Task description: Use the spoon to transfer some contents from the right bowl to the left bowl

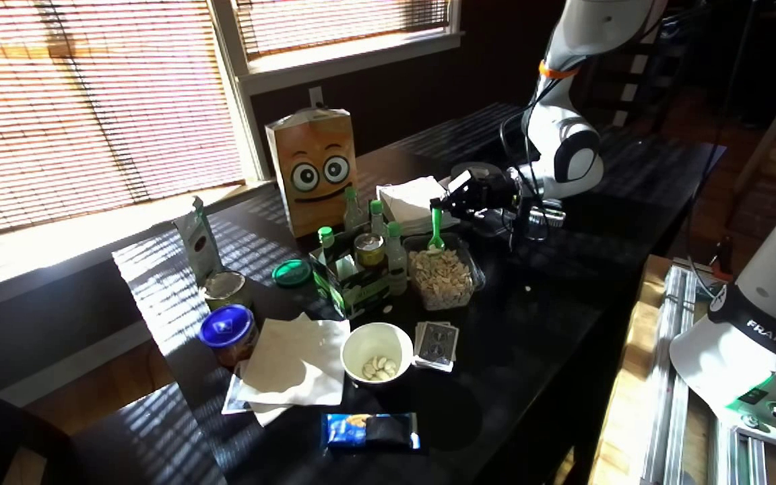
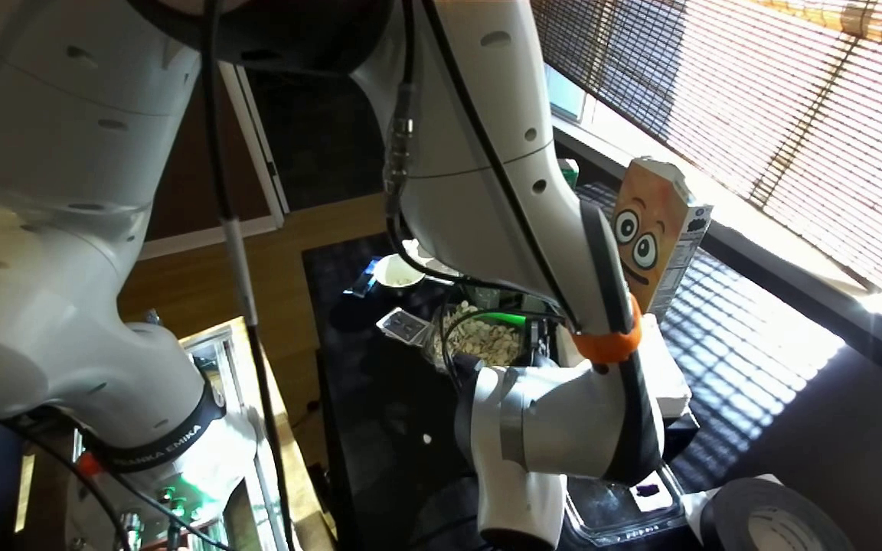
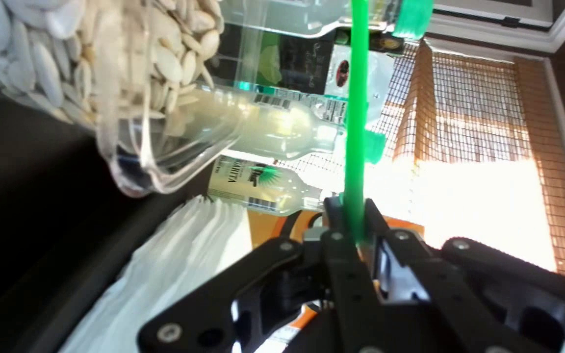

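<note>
My gripper [image 1: 443,202] is shut on the handle of a green spoon [image 1: 436,229]; the wrist view shows both fingers [image 3: 352,202] against the handle [image 3: 356,113]. In an exterior view the spoon hangs nearly upright, its head at the far edge of the seeds [image 1: 443,276] in a clear square container [image 1: 448,306]. I cannot tell how deep the head sits; it is outside the wrist view. A round white bowl [image 1: 369,339] with a few pale seeds stands left of the container in both exterior views, and also shows partly behind the arm [image 2: 391,272].
A bottle carrier [image 1: 364,296] with green-capped bottles [image 1: 396,263] stands beside the container. A white paper stack [image 1: 415,202] and an orange carton [image 1: 320,162] are behind. Playing cards [image 1: 436,345], napkins [image 1: 300,364] and a blue packet [image 1: 347,430] lie around the white bowl.
</note>
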`<state>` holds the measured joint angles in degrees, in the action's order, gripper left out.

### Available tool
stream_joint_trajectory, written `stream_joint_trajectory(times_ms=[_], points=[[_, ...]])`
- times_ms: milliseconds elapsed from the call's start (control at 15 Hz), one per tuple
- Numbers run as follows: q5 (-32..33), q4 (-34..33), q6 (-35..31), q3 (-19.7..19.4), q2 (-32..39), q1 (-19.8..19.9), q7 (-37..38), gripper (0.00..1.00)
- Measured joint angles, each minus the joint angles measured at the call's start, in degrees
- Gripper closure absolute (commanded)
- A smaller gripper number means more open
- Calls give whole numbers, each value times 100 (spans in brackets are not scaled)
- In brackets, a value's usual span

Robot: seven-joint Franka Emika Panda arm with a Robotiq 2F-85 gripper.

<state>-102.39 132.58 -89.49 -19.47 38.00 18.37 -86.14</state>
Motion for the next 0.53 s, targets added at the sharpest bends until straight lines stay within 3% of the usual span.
stream_joint_trajectory(times_ms=[533], points=[[-375, 1167, 81, -36, -1161, -145, -665, 97]])
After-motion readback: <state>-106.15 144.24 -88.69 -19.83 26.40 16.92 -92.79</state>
